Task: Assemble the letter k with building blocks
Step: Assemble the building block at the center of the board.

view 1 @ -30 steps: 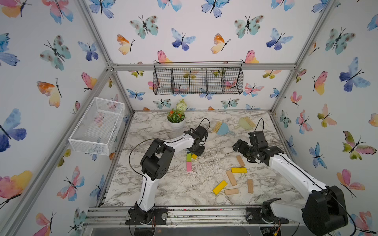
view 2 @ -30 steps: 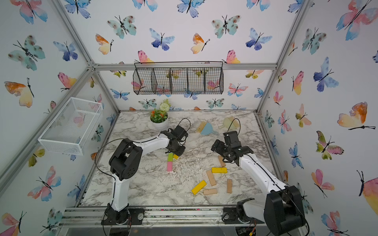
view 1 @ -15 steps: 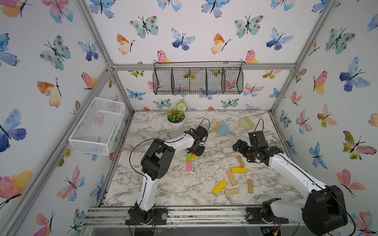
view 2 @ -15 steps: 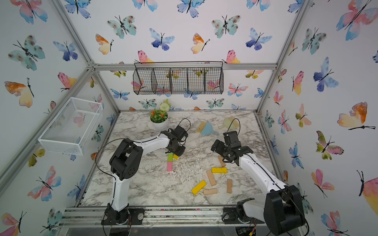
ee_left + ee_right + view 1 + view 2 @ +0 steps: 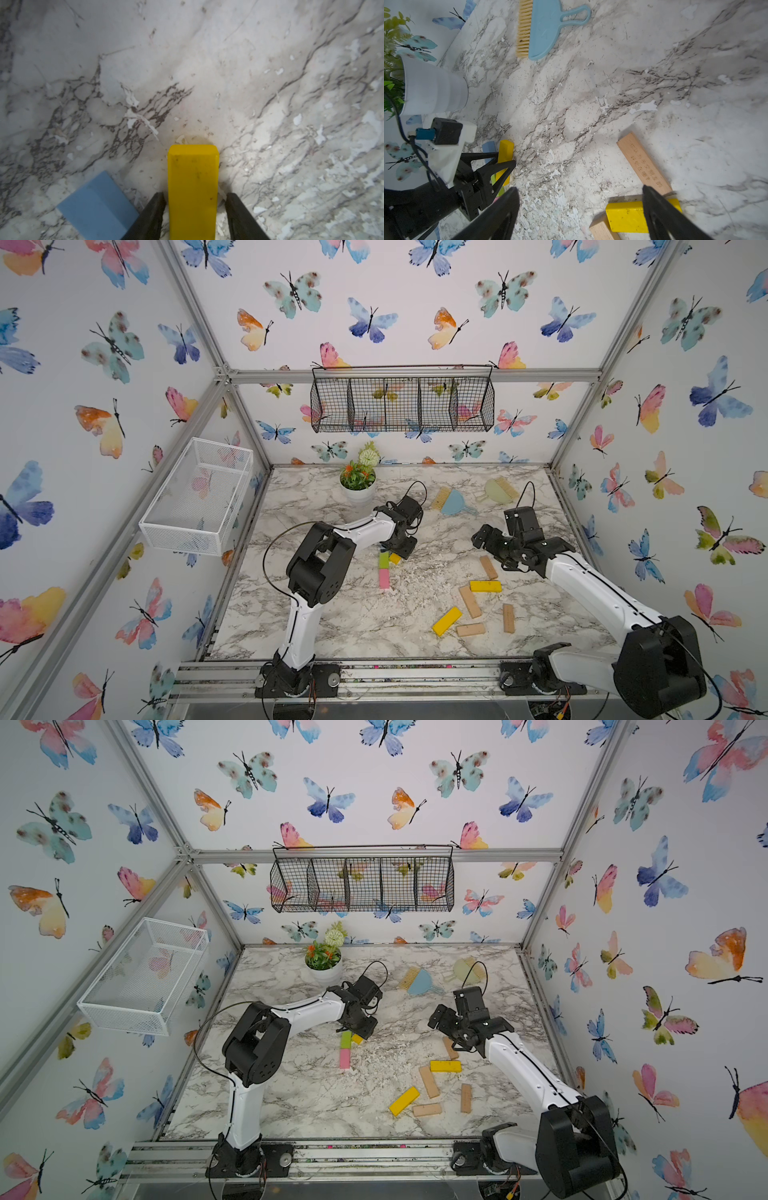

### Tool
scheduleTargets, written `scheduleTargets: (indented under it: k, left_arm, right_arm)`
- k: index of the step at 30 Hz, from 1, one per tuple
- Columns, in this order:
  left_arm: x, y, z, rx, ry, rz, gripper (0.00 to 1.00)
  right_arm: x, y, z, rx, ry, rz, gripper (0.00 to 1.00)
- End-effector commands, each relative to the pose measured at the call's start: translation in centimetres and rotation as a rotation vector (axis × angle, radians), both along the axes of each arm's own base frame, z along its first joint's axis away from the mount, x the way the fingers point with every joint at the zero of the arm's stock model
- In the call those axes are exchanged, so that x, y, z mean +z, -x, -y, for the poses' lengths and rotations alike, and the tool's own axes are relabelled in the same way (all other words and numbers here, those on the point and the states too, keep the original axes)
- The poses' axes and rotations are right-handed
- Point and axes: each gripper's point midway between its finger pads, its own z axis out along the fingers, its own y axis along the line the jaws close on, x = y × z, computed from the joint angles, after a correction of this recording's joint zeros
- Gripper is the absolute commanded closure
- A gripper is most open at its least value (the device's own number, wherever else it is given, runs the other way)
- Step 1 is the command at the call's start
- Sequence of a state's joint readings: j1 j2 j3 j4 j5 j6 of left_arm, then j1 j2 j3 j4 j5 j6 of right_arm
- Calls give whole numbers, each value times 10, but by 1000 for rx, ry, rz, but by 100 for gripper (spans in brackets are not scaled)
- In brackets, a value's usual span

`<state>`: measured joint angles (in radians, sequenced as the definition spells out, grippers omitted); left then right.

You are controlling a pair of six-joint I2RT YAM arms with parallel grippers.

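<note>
Tabletop [image 5: 353, 626] white marble with dark grey veins; walls [image 5: 415, 344] pale with watercolour butterflies; yellow block [image 5: 485, 586], tan block [image 5: 470, 601], green block [image 5: 383, 560], pink block [image 5: 384, 578], light blue block [image 5: 97, 205]; blue dustpan [image 5: 453, 502], pale green dustpan [image 5: 496, 491]; black wire basket [image 5: 332, 406]; white mesh basket [image 5: 178, 537].

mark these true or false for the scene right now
1. A yellow block sits between the fingers of the left gripper. True.
2. The right gripper has its fingers shut. False: they stand wide open with nothing between them.
3. The pink block is stacked on the green block. False: both lie flat on the table, end to end.
4. The blue dustpan lies on the table with a brush against it. True.
</note>
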<state>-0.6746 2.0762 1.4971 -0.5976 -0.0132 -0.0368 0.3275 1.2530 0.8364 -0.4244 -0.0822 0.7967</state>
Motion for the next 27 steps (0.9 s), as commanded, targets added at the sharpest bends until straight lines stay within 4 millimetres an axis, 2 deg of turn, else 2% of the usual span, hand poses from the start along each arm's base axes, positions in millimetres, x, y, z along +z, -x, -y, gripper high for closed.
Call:
scheduleTargets:
  k: [1, 2, 5, 9, 14, 19, 23, 27]
  left_arm:
    - [41, -11, 11, 9, 75, 86, 46]
    - [59, -14, 13, 13, 100, 119, 45]
    - [84, -17, 16, 17, 142, 170, 36]
    - [121, -19, 19, 31, 222, 247, 33]
    - [161, -15, 8, 84, 303, 341, 18]
    - [186, -8, -19, 197, 404, 373, 2]
    - [199, 1, -44, 257, 503, 367, 2]
    - [200, 9, -65, 280, 493, 397, 0]
  right_arm:
    - [-5, 1, 0, -3, -10, -7, 6]
    - [-3, 1, -1, 3, -13, 1, 6]
    - [0, 1, -3, 28, -15, 23, 5]
    - [0, 4, -1, 54, 11, 32, 2]
    - [-7, 11, -20, 156, -60, 22, 2]
    - [-14, 16, -36, 166, -106, -12, 2]
    - [-21, 24, -53, 161, -103, -76, 11]
    - [-22, 35, -76, 126, -92, -124, 21]
